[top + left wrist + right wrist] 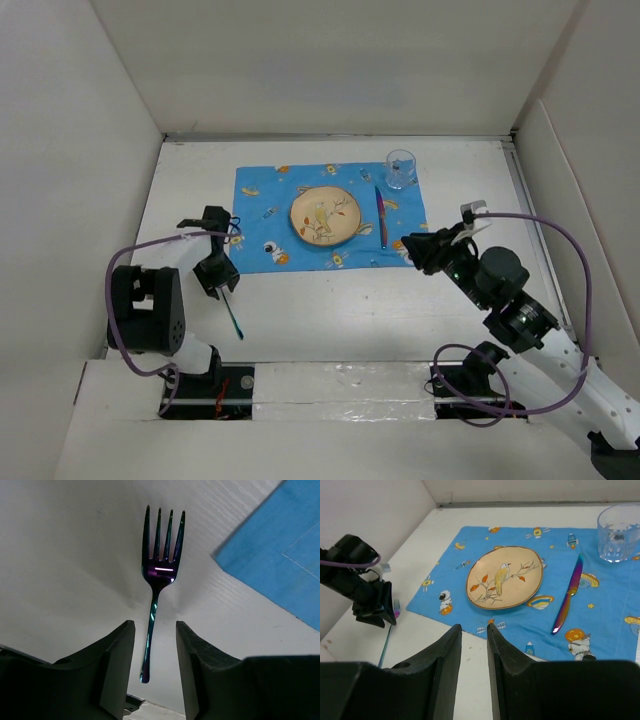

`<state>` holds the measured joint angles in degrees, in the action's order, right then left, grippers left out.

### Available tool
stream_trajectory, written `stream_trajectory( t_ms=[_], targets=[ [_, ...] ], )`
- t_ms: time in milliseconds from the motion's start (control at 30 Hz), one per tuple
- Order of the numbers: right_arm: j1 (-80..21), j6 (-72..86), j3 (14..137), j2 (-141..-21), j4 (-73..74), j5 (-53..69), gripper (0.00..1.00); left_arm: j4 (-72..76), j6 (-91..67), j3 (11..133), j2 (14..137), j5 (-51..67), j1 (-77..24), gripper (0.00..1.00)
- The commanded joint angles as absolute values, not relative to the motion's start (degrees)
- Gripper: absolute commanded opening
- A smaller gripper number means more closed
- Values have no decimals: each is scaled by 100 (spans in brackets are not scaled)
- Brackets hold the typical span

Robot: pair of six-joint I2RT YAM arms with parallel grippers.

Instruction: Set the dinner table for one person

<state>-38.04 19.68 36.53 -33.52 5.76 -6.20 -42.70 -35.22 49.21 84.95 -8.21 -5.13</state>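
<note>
An iridescent purple-blue fork (154, 587) lies flat on the white dinner table (330, 310), left of the blue cartoon-print cloth (270, 205). My left gripper (155, 623) is open and hovers over the fork, whose handle end shows between the fingers without touching them. In the top view the left gripper (216, 272) is above the fork (233, 315). On the cloth sit a bird-print plate (325, 218), an iridescent knife (381, 215) to its right, and a clear glass (401, 168). My right gripper (474, 626) is slightly open and empty at the cloth's near right edge (410, 248).
Upright white panels (90, 150) wall the table on the left, far and right sides. The left arm's base (237, 383) stands near the fork. A purple cable (575, 250) loops beside the right arm.
</note>
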Motion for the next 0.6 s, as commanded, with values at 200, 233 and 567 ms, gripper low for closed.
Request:
stream_trajectory(
  t_ms=[200, 233, 567],
  targets=[
    [-3464, 1890, 3621, -3357, 580, -343, 33, -3788, -3656, 4755, 8991, -703, -483, 28],
    [-3463, 1898, 3621, -3349, 580, -334, 33, -3797, -3674, 4729, 8991, -721, -483, 25],
    [-3226, 1925, 3542, -3471, 457, -185, 33, -4639, -3797, 4887, 7903, -589, -729, 0]
  ],
)
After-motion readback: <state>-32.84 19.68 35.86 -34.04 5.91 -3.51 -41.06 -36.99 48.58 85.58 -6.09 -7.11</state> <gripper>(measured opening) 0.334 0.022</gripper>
